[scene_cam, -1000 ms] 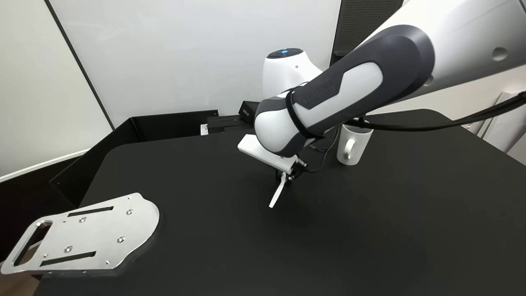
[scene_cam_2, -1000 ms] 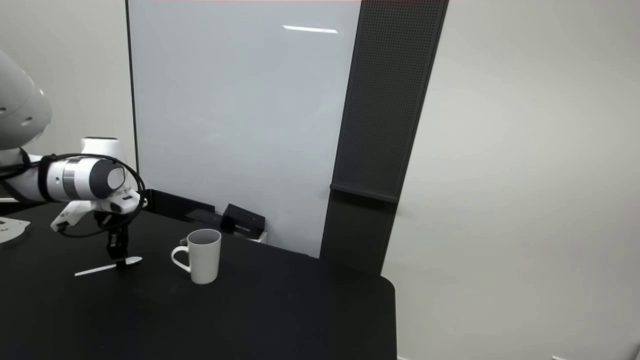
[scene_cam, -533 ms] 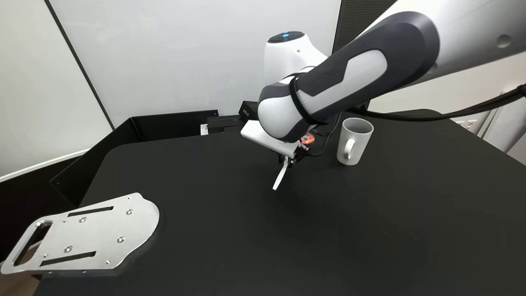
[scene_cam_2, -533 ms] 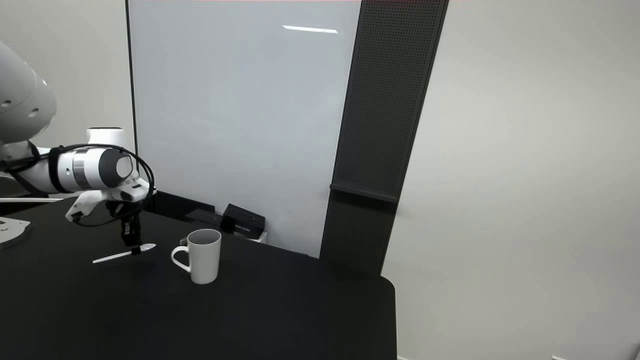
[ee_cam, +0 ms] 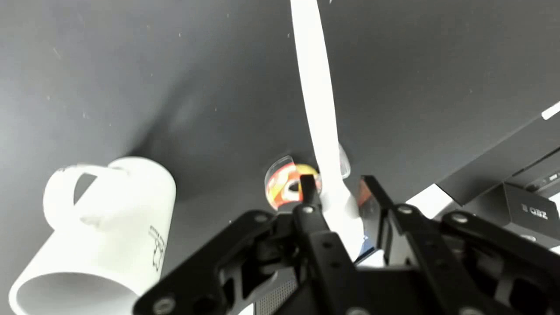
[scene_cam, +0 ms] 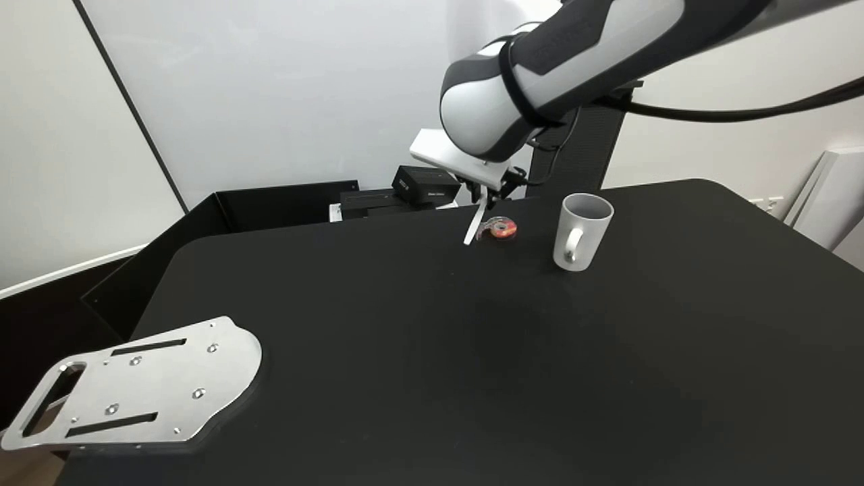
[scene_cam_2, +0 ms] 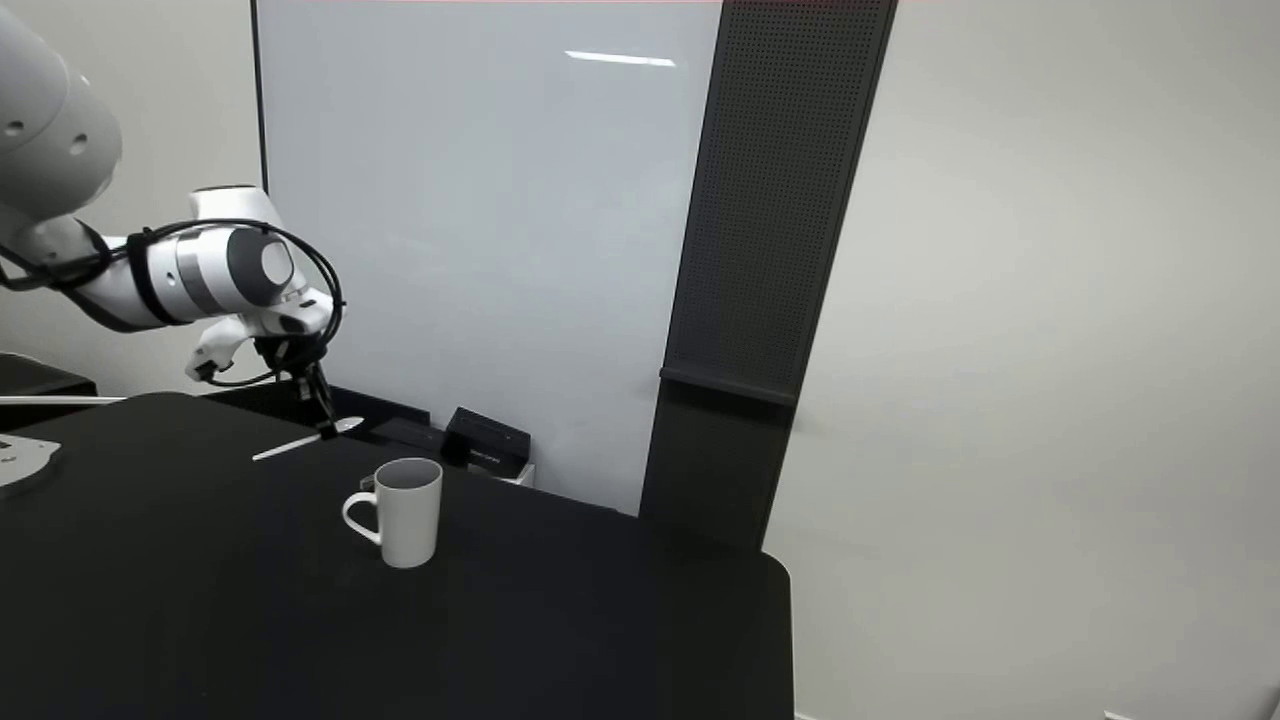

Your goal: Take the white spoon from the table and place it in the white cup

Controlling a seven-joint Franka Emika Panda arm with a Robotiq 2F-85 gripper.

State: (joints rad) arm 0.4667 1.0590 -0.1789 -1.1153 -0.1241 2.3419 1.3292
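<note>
The white spoon (ee_cam: 315, 87) is between the fingers of my gripper (ee_cam: 337, 188), gripped near its bowl, with the long handle sticking out. In both exterior views the spoon (scene_cam: 475, 223) (scene_cam_2: 285, 447) hangs above the table (scene_cam: 405, 371), handle end lower than the bowl end. My gripper (scene_cam_2: 328, 430) is shut on it, near the table's far edge. The white cup (scene_cam: 586, 233) stands upright with its handle and open top showing. It is to the right of the gripper in both exterior views (scene_cam_2: 412, 520), and at the lower left in the wrist view (ee_cam: 118, 227).
A red-and-yellow tape roll in a clear dispenser (scene_cam: 503, 228) lies on the table between spoon and cup. A grey metal plate (scene_cam: 162, 385) lies at the table's near left. Black boxes (scene_cam: 426, 183) and a black trough (scene_cam: 283, 206) stand behind the far edge.
My gripper has risen with the spoon and moved right and toward the far edge. The tape roll, largely hidden before, now shows in an exterior view. The cup has not moved.
</note>
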